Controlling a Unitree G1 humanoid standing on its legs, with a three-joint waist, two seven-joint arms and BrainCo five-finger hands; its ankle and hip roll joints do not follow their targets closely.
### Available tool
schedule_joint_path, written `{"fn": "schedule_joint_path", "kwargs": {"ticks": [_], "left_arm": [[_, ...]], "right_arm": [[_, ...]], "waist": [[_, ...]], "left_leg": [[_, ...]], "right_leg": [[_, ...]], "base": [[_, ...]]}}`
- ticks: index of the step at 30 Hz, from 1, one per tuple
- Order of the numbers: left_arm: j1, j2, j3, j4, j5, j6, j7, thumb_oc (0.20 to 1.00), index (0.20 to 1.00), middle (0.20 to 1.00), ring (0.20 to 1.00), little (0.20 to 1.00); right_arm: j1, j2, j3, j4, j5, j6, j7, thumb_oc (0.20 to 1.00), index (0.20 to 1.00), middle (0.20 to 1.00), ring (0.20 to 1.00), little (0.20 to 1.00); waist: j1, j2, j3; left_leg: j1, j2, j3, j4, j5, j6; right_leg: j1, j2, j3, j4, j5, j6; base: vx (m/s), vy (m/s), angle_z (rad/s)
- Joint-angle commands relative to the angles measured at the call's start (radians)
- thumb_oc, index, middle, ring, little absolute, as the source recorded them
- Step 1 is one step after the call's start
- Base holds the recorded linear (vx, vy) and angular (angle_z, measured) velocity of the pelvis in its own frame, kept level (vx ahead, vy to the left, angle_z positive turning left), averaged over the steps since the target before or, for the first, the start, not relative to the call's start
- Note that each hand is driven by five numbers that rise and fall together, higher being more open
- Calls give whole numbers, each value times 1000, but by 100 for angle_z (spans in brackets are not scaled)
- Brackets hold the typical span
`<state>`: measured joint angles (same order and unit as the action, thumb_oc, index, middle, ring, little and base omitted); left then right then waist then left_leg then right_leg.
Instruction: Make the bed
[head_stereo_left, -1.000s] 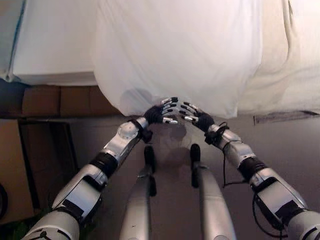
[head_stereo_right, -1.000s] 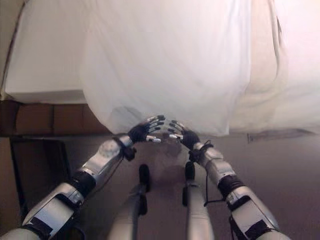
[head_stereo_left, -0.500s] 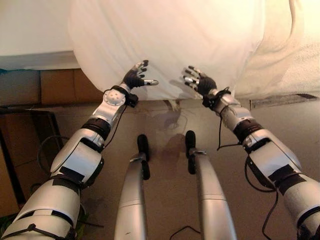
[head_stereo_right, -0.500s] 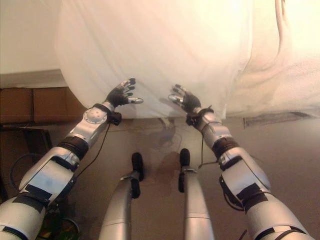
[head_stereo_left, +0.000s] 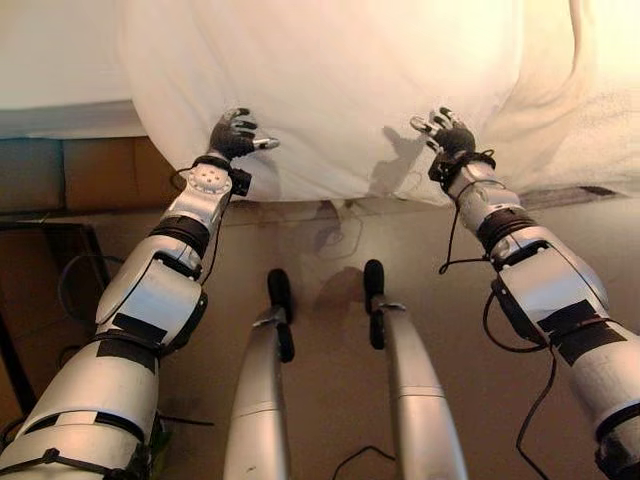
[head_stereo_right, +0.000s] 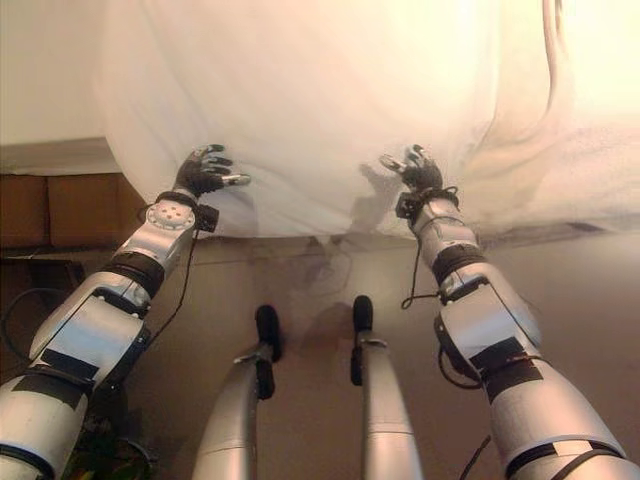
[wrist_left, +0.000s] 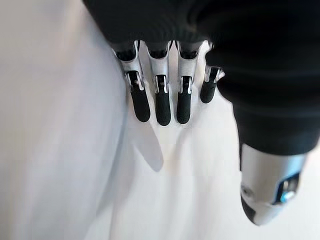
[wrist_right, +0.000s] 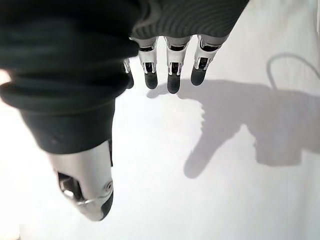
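Where white sheet (head_stereo_left: 350, 90) drapes smooth over bed edge, left hand (head_stereo_left: 232, 137), right hand (head_stereo_left: 450, 135) fingers spread, empty.

Both head views look steeply down at the white sheet (head_stereo_left: 330, 90) overhanging the bed edge and the floor (head_stereo_left: 330, 400). Each wrist view looks along its fingers (wrist_left: 160, 100), very close to that sheet.

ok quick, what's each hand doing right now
Left hand: open, fingers relaxed against the hanging white cloth bed cover, gripping nothing.
Right hand: open, over the same cover, holding nothing.
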<state>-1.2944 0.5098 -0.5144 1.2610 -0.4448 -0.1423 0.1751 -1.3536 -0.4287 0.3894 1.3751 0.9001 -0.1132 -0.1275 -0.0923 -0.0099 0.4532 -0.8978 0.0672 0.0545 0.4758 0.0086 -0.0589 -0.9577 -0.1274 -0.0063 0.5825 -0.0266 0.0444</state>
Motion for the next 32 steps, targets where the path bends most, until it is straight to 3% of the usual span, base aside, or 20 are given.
{"fn": "schedule_joint_path", "kwargs": {"ticks": [1,7,12,19,23,28,32], "left_arm": [[-12,19,82,92,34,18,97,1000,1000,1000,1000,1000],[58,39,154,113,9,39,144,1000,1000,1000,1000,1000],[254,37,248,124,48,46,173,1000,1000,1000,1000,1000],[549,-65,306,83,99,6,89,1000,1000,1000,1000,1000],[759,-175,302,72,161,-13,-5,1000,1000,1000,1000,1000],[897,-276,258,95,232,-3,-118,1000,1000,1000,1000,1000],[941,-332,226,112,290,16,-140,1000,1000,1000,1000,1000]], "right_arm": [[15,-93,-46,54,-52,-19,-91,1000,1000,1000,1000,1000],[87,-161,-105,67,-47,4,-122,1000,1000,1000,1000,1000],[265,-181,-220,73,-42,12,-127,1000,1000,1000,1000,1000],[575,-56,-280,-6,-101,-25,-28,1000,1000,1000,1000,1000],[811,58,-306,-34,-163,-53,22,1000,1000,1000,1000,1000],[964,121,-329,-36,-229,-62,56,1000,1000,1000,1000,1000],[1031,154,-299,-45,-311,-57,77,1000,1000,1000,1000,1000]], "waist": [[27,41,-50],[38,46,-53],[53,50,-58],[62,33,-92],[60,21,-162],[49,23,-252],[44,25,-308]], "left_leg": [[52,24,11,-71,-2,-48],[116,12,-2,-136,28,-55],[227,-3,-14,-211,45,-51],[452,-6,-24,-379,87,-42],[608,8,-23,-499,117,-44],[721,18,-17,-560,111,-40],[768,18,-12,-563,94,-38]], "right_leg": [[84,-30,6,-162,43,84],[152,-39,-9,-206,54,86],[261,-41,-24,-263,60,92],[476,-35,-42,-394,86,97],[629,-25,-52,-491,104,101],[750,-30,-46,-598,133,109],[804,-36,-40,-648,151,116]], "base": [[30,-53,9],[23,-30,6],[59,-26,2],[103,-11,5],[126,1,3],[88,34,-3],[55,49,-6]]}}
